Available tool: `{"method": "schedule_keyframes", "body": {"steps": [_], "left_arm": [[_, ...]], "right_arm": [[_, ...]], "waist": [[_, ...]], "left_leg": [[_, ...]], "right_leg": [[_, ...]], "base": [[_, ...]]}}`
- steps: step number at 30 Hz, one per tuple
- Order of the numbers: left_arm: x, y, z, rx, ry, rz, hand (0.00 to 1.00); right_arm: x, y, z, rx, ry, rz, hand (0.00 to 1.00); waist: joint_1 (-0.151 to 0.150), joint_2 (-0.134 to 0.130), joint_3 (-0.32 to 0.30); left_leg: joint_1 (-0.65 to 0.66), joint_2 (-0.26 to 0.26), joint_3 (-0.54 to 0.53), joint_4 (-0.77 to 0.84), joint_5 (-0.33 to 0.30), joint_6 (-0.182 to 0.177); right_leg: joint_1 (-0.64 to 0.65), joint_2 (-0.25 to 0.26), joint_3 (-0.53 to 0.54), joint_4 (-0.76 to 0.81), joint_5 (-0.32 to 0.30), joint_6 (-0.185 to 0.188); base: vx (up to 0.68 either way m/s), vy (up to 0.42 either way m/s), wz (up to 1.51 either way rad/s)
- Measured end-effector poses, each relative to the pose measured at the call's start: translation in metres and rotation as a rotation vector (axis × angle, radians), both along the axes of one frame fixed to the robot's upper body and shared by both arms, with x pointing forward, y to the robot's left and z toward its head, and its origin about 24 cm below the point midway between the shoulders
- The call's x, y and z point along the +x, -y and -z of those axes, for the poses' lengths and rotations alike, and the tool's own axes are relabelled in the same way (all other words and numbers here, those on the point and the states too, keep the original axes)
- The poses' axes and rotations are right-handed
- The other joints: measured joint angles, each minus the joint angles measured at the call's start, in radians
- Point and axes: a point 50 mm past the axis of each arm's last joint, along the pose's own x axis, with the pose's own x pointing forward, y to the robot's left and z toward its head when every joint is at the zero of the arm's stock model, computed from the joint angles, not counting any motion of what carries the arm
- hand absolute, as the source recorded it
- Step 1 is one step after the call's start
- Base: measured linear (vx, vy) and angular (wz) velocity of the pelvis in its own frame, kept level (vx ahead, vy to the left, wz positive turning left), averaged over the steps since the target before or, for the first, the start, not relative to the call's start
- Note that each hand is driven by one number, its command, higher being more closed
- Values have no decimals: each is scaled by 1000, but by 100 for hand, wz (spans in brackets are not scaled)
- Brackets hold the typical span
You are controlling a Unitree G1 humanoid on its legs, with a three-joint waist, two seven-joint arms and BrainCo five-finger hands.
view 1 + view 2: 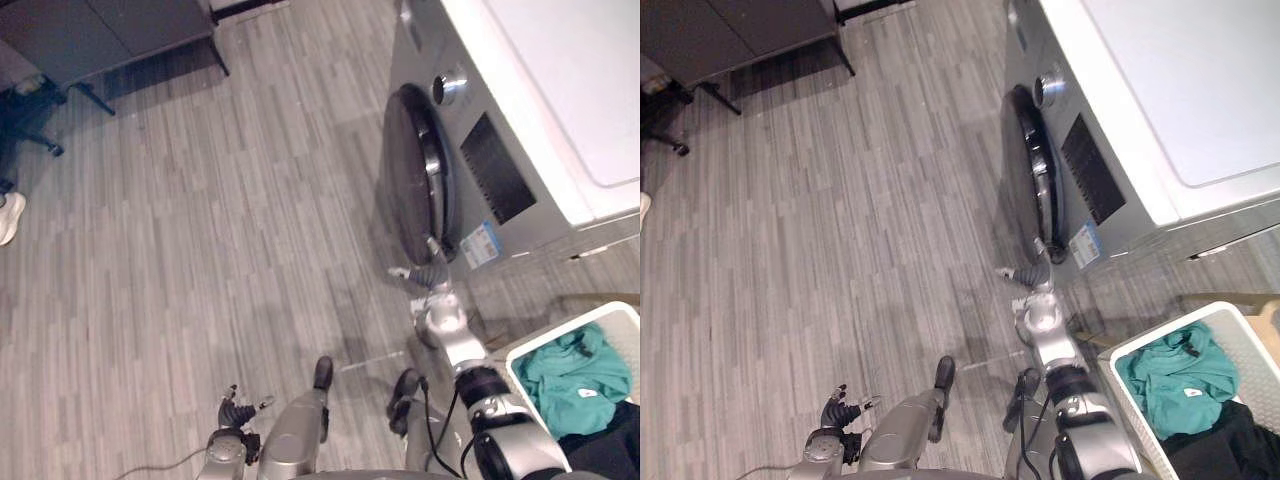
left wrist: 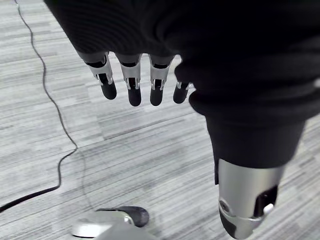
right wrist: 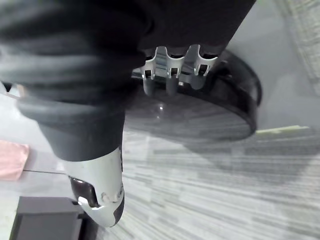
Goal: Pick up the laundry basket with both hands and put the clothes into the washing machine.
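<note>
right hand (image 1: 425, 272) slack-fingered, empty, just beside washing machine door (image 1: 410, 170).

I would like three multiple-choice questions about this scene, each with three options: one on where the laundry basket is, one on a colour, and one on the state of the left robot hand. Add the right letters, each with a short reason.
1. Where is the laundry basket?
A. On a chair
B. Low at the robot's right
C. Lifted in both robot hands

2. What colour is the top garment in the basket?
A. Red
B. Yellow
C. Teal

3. How is the left robot hand?
A. Open, holding nothing
B. Shut on a garment
C. Shut on the basket's rim

Answers:
1 B: the basket stands at the lower right of the eye views, near the washing machine, and no hand touches it.
2 C: the garment lying on top is teal, with a black one beside it.
3 A: the fingers are straight, with only floor beyond them.
</note>
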Motion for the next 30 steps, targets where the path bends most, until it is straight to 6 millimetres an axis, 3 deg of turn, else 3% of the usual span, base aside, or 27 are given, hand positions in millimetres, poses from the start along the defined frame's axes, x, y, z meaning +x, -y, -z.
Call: {"method": "schedule_keyframes", "body": {"steps": [3, 8, 15, 23, 27, 30], "left_arm": [[0, 2, 0, -3, 8, -9, 0], [5, 2, -2, 7, 25, -16, 0], [12, 2, -6, 19, 47, -20, 0], [20, -5, -10, 43, 68, -14, 0], [30, -6, -15, 50, 96, 2, 0], [30, -5, -15, 47, 97, 4, 0]], "right_arm": [[-1, 7, -5, 1, 33, 64, 0], [-11, 8, -1, 18, 58, 149, 0], [-27, 25, -8, 57, 138, 255, 0], [-40, 16, -9, 114, 196, 278, 0], [-35, 19, -9, 135, 184, 268, 0], [-13, 28, -15, 167, 123, 214, 0]], "waist": [[4, 7, 3], [3, 7, 11], [-5, 1, 25], [-25, -33, 50], [-24, -43, 72], [-17, -42, 76]], "left_leg": [[-1, 5, -9, -44, 6, 9], [-11, -7, -8, -59, 18, 25], [-29, -8, 9, -58, 23, 30], [-40, -5, 12, -51, 23, 30], [-55, -15, -1, -43, 23, 30], [-74, -19, -20, -42, 24, 29]], "right_leg": [[-34, -5, -6, 37, -20, -17], [-58, -25, -5, 68, -18, -8], [-92, -27, 12, 86, -13, -12], [-107, -26, 15, 97, -13, -9], [-118, -41, 10, 117, -20, -7], [-128, -44, -2, 117, -20, -7]], "base": [[-165, -10, 12], [-125, -25, 6], [-11, -65, -6], [40, -86, -1], [-48, -61, 10], [-60, -64, 14]]}}
